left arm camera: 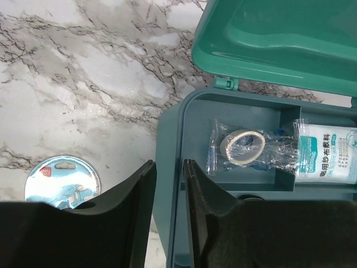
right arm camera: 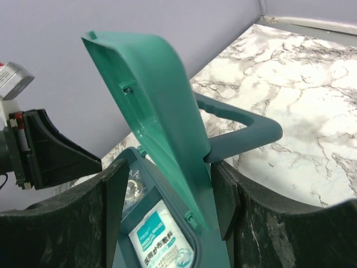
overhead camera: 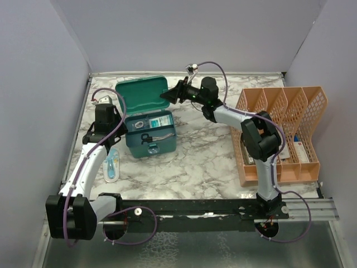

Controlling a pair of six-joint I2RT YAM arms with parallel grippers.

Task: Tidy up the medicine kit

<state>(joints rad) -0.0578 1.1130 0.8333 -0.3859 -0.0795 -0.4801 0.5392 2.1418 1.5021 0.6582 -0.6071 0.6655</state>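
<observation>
The teal medicine kit (overhead camera: 150, 146) stands open at the left of the marble table, with its lid (overhead camera: 142, 94) raised toward the back. Inside lie a wrapped tape roll (left arm camera: 242, 146), a white gauze packet (left arm camera: 326, 159) and scissors (overhead camera: 146, 138). My left gripper (left arm camera: 169, 164) straddles the kit's left wall, one finger outside and one inside, with space between them. My right gripper (right arm camera: 170, 178) stands open around the right edge of the lid (right arm camera: 150, 106), with a gap on its left side. Its right finger is close to the kit's handle (right arm camera: 245, 134).
A long white packet with a blue item in it lies on the table left of the kit, below the left arm (overhead camera: 111, 164). An orange mesh file rack (overhead camera: 279, 134) holding boxes stands at the right. Purple walls close in the back and both sides.
</observation>
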